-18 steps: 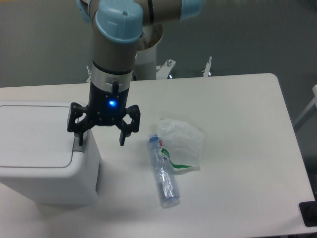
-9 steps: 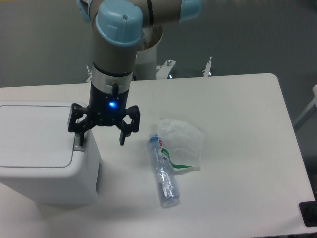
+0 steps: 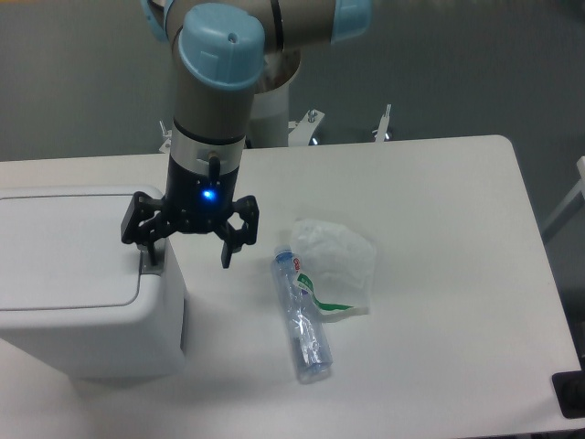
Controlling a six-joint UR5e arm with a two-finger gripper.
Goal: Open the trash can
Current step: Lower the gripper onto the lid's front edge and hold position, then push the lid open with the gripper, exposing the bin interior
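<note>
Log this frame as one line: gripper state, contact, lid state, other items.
gripper: open, one finger over grey push-bar strip | contact: unclear | trash can: lid looks closed | table: bottle, plastic bag untouched

We see a grey arm (image 3: 212,105) with light-blue joint caps (image 3: 220,44), a silver band above a black wrist section, small blue light (image 3: 207,193) glowing just above the gripper (image 3: 186,245), which is black with two angular linked fingers.

High frontal view over table (image 3: 439,302)
</note>
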